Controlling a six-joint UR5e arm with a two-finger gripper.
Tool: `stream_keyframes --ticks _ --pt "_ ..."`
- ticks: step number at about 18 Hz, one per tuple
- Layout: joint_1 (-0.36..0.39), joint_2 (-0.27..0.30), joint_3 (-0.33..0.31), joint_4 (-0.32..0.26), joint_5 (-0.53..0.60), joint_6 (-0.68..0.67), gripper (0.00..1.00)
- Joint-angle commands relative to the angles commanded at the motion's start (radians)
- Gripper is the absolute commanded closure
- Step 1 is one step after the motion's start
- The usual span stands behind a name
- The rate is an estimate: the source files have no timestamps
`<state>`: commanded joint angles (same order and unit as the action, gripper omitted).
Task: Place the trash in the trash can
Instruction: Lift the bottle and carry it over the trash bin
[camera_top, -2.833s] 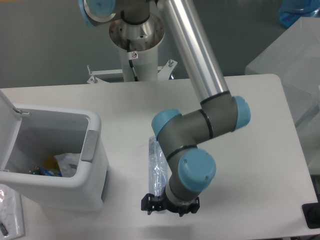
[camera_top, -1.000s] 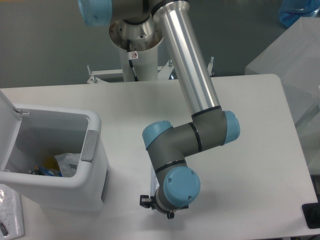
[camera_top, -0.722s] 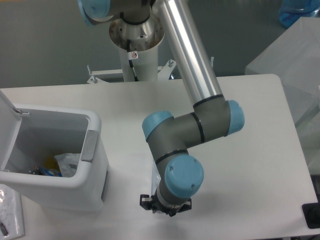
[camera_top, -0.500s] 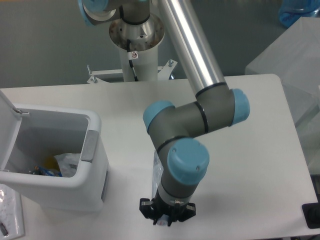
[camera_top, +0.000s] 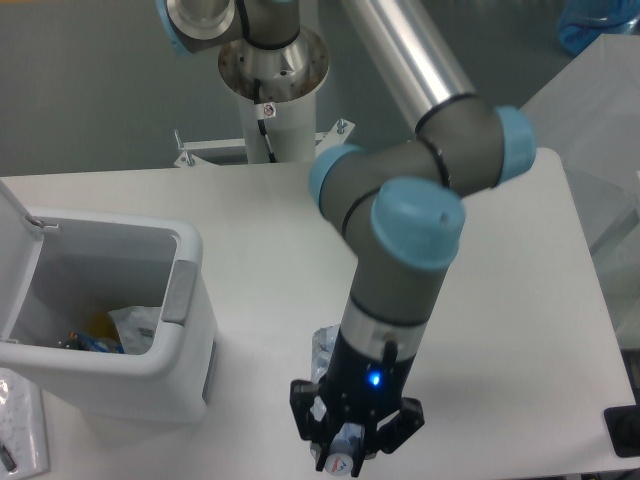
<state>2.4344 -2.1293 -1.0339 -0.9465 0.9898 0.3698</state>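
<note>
Gripper (camera_top: 352, 455) clamps the bottle (camera_top: 327, 352), lifted off the table; next, carry it left over the bin (camera_top: 185, 300)

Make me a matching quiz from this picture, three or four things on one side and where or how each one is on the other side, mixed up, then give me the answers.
Things:
1. crushed bottle
2. trash can
3. crumpled wrapper
4. gripper

States or places:
A. lying inside the bin among other trash
B. standing at the table's left side with its lid open
C. lifted near the table's front edge, mostly hidden behind the arm
D. pointing down, closed on the bottle

Right pairs: 1-C, 2-B, 3-A, 4-D
</note>
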Motion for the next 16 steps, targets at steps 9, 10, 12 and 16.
stream_keyframes --ticks 9,10,12,16 --pt "0.003 0.081 0.072 0.012 -0.223 -0.072 0.87" --pt "0.003 0.088 0.074 0.014 -0.240 -0.080 0.87" --pt "0.000 0.095 0.074 0.024 -0.272 -0.087 0.87" --pt "-0.008 0.121 0.061 0.028 -0.345 -0.113 0.87"
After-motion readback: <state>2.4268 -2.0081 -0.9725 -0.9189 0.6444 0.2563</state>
